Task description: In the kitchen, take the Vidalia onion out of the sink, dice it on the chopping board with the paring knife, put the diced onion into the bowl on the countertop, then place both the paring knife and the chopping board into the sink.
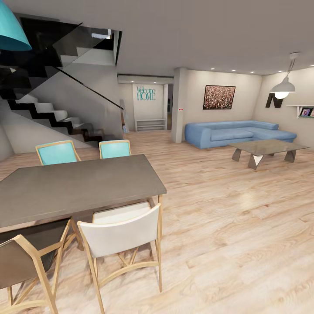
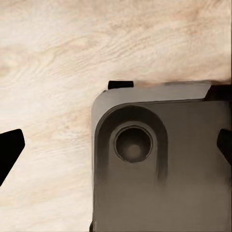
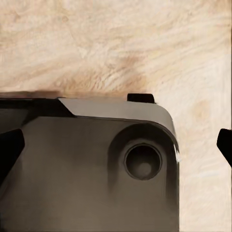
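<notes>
Where planks run: wooden floor (image 1: pixel 244 226) (living room)

Blue sofa (image 1: pixel 235 133), turquoise chairs (image 1: pixel 56 152), grey table (image 1: pixel 74 185), pale wood-grain floor (image 1: pixel 235 226).

Open wood floor (image 1: pixel 226 226) ahead/right; dining table (image 1: pixel 74 187) w/ chairs (image 1: pixel 122 235) blocking left, sofa (image 1: pixel 235 133) far back.

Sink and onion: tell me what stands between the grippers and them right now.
Cannot be judged: the head view shows a dining table, chairs, stairs and a sofa, no kitchen. Both wrist views look down past the robot's base at wooden floor.
</notes>
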You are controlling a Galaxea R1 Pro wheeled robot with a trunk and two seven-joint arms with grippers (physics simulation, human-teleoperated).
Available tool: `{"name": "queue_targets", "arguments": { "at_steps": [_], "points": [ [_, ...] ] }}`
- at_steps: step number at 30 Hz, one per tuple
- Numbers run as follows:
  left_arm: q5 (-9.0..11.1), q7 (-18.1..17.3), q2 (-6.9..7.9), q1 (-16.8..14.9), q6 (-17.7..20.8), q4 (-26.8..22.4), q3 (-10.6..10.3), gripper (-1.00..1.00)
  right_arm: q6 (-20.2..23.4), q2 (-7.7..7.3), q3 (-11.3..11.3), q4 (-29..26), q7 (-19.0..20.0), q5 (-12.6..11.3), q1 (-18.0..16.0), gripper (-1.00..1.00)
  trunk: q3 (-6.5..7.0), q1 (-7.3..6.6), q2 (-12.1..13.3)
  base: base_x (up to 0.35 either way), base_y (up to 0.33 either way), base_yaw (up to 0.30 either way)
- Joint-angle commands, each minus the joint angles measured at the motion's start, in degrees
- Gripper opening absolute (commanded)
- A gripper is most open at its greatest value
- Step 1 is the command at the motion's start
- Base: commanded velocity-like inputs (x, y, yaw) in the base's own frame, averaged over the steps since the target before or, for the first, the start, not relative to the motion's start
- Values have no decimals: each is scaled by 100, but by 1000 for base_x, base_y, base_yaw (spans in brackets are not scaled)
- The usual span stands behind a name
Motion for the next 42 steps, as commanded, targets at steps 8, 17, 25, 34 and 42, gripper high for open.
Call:
{"name": "queue_targets", "arguments": {
  "at_steps": [8,17,25,34,42],
  "points": [
    [20,17,16,-1,-81,-1507,14,100,-24,-20,-4,-1481,-377,1,-7,100,-7,0,-3,0,0,0],
    [23,10,16,-1,-162,-1923,8,100,42,-25,0,-2550,-425,2,-10,100,-7,0,-3,0,0,0],
    [89,15,119,-1,-617,-1707,7,100,-297,-114,16,-2535,-416,-1,-10,100,-7,0,-3,0,0,0],
    [142,9,117,-1,-694,-1512,10,100,-320,-135,12,-2530,-426,2,-10,100,-7,0,-3,-195,0,0],
    [144,9,114,-1,-697,-1502,7,100,-321,-137,7,-2526,-427,1,-10,100,-7,0,-3,-289,0,0]
  ]
}}
